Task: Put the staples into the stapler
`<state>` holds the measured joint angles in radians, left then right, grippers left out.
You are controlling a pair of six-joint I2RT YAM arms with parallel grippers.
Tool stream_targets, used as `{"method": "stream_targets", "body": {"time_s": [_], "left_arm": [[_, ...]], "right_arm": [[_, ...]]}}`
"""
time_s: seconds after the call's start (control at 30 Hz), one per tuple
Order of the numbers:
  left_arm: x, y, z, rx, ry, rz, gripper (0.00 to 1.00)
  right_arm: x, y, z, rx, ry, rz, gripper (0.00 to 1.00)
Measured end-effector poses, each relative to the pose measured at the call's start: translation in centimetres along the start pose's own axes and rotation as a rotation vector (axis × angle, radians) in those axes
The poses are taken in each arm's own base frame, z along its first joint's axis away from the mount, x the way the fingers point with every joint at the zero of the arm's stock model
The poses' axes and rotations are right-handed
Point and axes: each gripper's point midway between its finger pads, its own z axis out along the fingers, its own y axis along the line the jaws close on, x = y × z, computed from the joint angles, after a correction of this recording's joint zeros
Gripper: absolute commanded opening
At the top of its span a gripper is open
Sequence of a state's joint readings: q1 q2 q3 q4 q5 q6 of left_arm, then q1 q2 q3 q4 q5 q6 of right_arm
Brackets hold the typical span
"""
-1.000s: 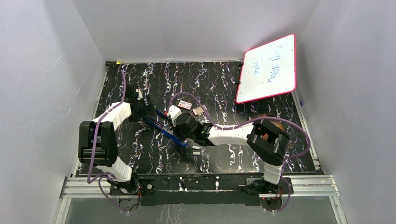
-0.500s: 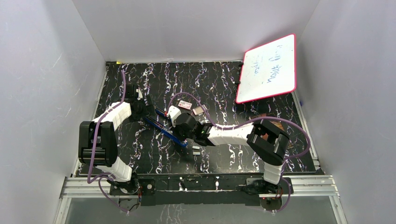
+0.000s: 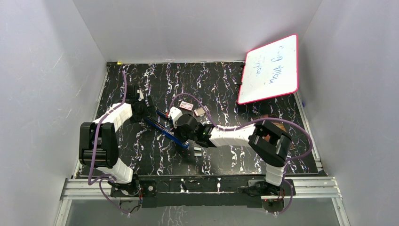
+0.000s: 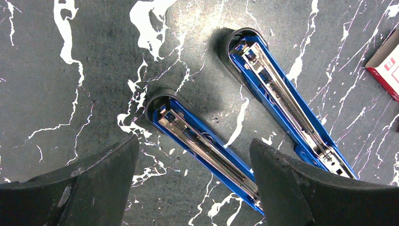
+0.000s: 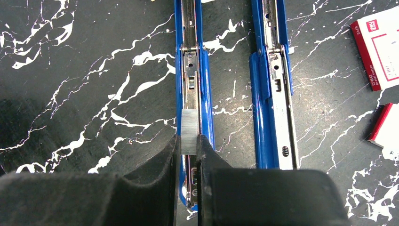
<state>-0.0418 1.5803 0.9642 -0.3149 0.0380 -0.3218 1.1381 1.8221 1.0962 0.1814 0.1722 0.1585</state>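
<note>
The left arm (image 3: 115,114) and right arm (image 3: 230,136) alternate smooth white curved shells with blocky black joint housings. A thin purple cable (image 3: 124,87) loops along each one. The fingers (image 4: 84,188) are matte black and wedge-shaped, their surfaces grainy and lightly scuffed at the edges.

Black white-veined counter (image 3: 226,80), red-framed whiteboard (image 3: 270,68) with handwriting propped at the far right, small red-and-white box (image 5: 382,49) lying flat, red-edged white piece (image 5: 386,129) near it, pale walls (image 3: 188,28) around
</note>
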Motion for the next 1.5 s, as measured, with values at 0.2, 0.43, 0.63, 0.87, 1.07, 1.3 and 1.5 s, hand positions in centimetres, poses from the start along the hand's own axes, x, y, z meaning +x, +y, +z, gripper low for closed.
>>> {"method": "stream_targets", "body": {"time_s": [0.2,0.43,0.63,0.87,1.07,1.3,1.5], "left_arm": [[0.0,0.0,0.0,0.0,0.0,0.0,0.86],[0.0,0.0,0.0,0.0,0.0,0.0,0.86],[0.0,0.0,0.0,0.0,0.0,0.0,0.86],[0.0,0.0,0.0,0.0,0.0,0.0,0.86],[0.0,0.0,0.0,0.0,0.0,0.0,0.86],[0.0,0.0,0.0,0.0,0.0,0.0,0.86],[0.0,0.0,0.0,0.0,0.0,0.0,0.86]], "right_arm": [[0.1,0.1,0.0,-0.005,0.003,0.0,0.0],[0.5,0.2,0.2,-0.014,0.013,-0.001,0.0],[0.7,0.3,0.4,-0.015,0.019,-0.002,0.0],[0.8,0.2,0.4,-0.015,0.021,-0.002,0.0],[0.8,0.2,0.4,-0.015,0.02,-0.002,0.0],[0.8,0.2,0.4,-0.014,0.022,-0.002,0.0],[1.3,0.2,0.5,-0.012,0.035,-0.003,0.0]]}}
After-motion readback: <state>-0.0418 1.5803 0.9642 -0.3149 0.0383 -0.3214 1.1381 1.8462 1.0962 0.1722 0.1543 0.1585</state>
